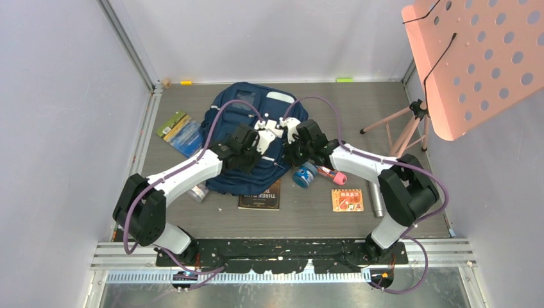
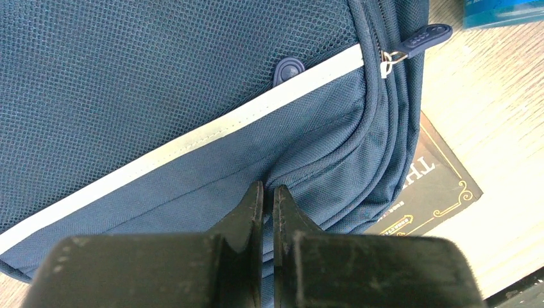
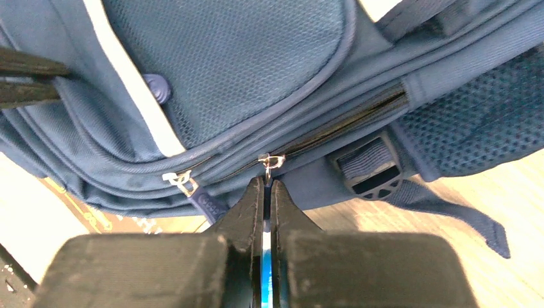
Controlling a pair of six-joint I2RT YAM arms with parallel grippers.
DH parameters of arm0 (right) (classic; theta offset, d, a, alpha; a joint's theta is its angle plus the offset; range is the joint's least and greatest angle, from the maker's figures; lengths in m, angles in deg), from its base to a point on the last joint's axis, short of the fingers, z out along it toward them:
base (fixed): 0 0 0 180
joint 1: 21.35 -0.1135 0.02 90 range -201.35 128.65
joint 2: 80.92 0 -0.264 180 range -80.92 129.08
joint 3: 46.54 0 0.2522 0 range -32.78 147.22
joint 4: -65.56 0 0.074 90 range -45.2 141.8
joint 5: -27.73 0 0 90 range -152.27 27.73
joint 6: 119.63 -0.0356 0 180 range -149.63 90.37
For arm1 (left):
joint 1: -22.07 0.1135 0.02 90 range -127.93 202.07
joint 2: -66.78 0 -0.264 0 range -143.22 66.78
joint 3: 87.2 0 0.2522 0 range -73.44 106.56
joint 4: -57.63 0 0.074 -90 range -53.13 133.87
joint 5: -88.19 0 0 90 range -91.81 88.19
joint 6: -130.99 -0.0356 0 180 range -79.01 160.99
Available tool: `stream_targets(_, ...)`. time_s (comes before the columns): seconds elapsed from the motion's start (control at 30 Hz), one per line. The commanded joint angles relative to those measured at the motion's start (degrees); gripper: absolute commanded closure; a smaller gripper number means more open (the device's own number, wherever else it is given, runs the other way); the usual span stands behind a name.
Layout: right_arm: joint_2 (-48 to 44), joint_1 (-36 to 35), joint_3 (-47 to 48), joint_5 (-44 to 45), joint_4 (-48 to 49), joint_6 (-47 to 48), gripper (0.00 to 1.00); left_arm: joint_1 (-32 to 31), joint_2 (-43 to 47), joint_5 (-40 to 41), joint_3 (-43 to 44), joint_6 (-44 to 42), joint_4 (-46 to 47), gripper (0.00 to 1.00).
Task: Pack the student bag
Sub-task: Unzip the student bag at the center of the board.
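Both closed: right gripper (image 3: 268, 187) clamps the zipper pull (image 3: 271, 160), and left gripper (image 2: 268, 192) pinches fabric of the student bag (image 1: 238, 106), lying flat mid-table over a book (image 1: 261, 196). Best now: left anchors, right draws along the zipper track, not upward.

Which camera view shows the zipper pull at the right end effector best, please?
The right wrist view: the zipper pull hangs at the tips of the right end effector, its blue tab pinched between them. In the top external view it cannot be made out. The left wrist view shows only another pull.
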Motion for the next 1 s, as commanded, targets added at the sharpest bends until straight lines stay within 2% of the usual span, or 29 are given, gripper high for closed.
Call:
stream_targets(0.0, -4.9, -2.72, -1.39, 0.45, -0.27, -1.74, 1.0, 0.37, 2.4, -0.71, 1.91, 4.08, 1.23, 1.0)
stream_targets(0.13, -7.79, -4.94, -3.09, 1.71, 0.16, -3.38, 0.99, 1.32, 2.62, -1.14, 2.08, 5.65, 1.46, 1.0)
stream_targets(0.23, -10.54, -6.99, -5.1, 2.42, 1.6, -6.31, 1.0, 2.21, 2.54, -4.59, 2.37, 8.05, 1.81, 1.0)
stream_targets(0.5, -15.4, -13.17, -10.31, 6.79, 11.38, -13.68, 0.99, 4.26, 2.71, -10.41, 2.43, 11.77, 2.99, 1.0)
stream_targets(0.97, -14.02, -25.41, -8.85, 21.86, 18.54, -16.78, 1.0, 5.42, 3.23, -13.48, 2.44, 14.73, 3.59, 1.0)
